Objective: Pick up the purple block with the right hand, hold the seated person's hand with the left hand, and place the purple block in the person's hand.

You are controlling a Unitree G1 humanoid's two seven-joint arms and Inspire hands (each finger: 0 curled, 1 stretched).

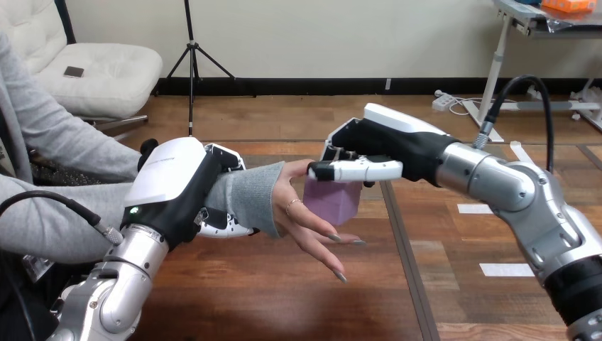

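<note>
A purple block (332, 201) hangs above the table, pinched between the thumb and fingers of my right hand (376, 150), which comes in from the right. The block sits in the gap between the thumb and fingers of the person's hand (311, 226), which is open with its fingers stretched toward the right; I cannot tell if the block touches the palm. My left hand (186, 190) is curled round the person's wrist, over the grey sleeve (248, 195), from the left side.
The wooden table (284, 298) spreads below both hands. The person's other forearm in grey lies along the left edge (50, 227). White tape marks (505, 269) lie at the right of the table.
</note>
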